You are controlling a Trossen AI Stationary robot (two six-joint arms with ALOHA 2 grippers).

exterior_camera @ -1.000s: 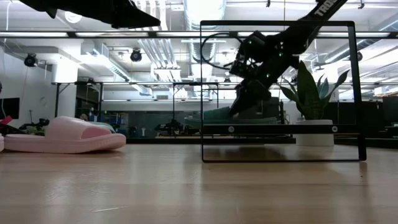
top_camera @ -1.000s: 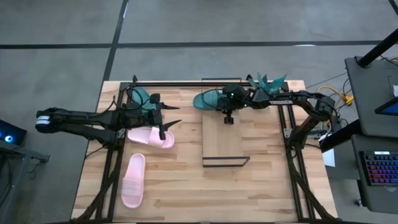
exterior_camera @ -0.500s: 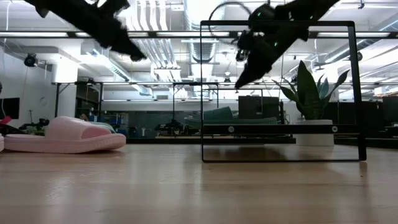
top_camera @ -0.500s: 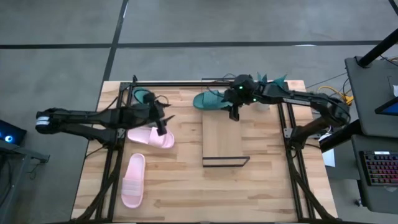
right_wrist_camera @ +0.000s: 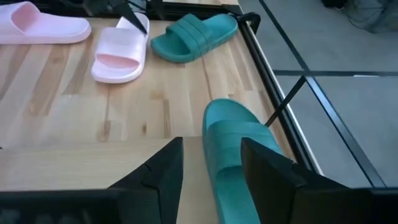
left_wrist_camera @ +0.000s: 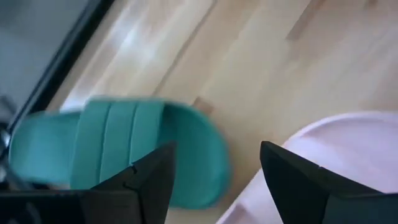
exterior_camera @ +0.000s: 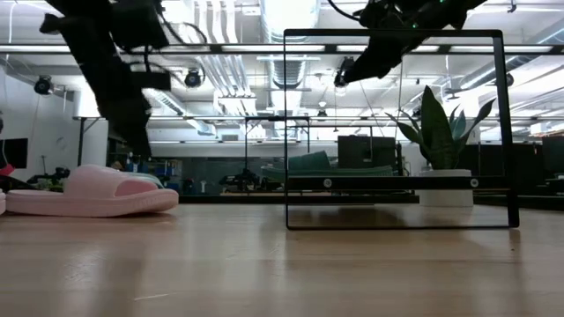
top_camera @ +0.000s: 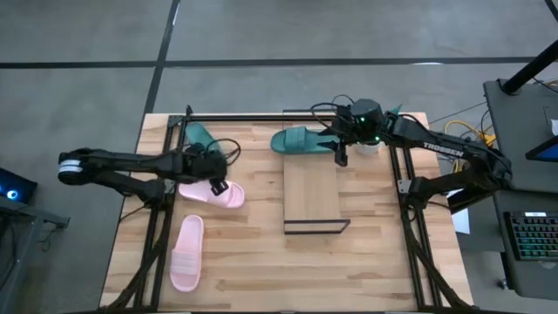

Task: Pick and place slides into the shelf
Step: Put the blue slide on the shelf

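Left arm reaches in from the table's left edge, stretched nearly flat across the wood, with the left gripper (top_camera: 220, 174) pointed down over the gap between a teal slide (top_camera: 199, 135) near the far-left corner and a pink slide (top_camera: 212, 194) just beside it. In the left wrist view its fingers (left_wrist_camera: 146, 180) stand apart with nothing between them; the teal slide (left_wrist_camera: 118, 149) and the edge of the pink slide (left_wrist_camera: 323, 149) lie below. In the low view this arm hangs down steeply above the pink slide (exterior_camera: 92, 194), not touching it. Right arm extends from the table's right side along the far edge, with the right gripper (top_camera: 340, 150) raised above the table by the far end of the shelf (top_camera: 314, 192). Its fingers (right_wrist_camera: 165, 168) are spread, holding nothing. A second teal slide (top_camera: 301, 139) lies at the shelf's far end, just left of that gripper; whether it rests on the plank or just off it is unclear from above. The right wrist view shows it directly under the open fingers (right_wrist_camera: 239, 149). Second pink slide (top_camera: 187, 253) lies alone toward the near-left of the table (top_camera: 384, 262), well apart from both grippers.
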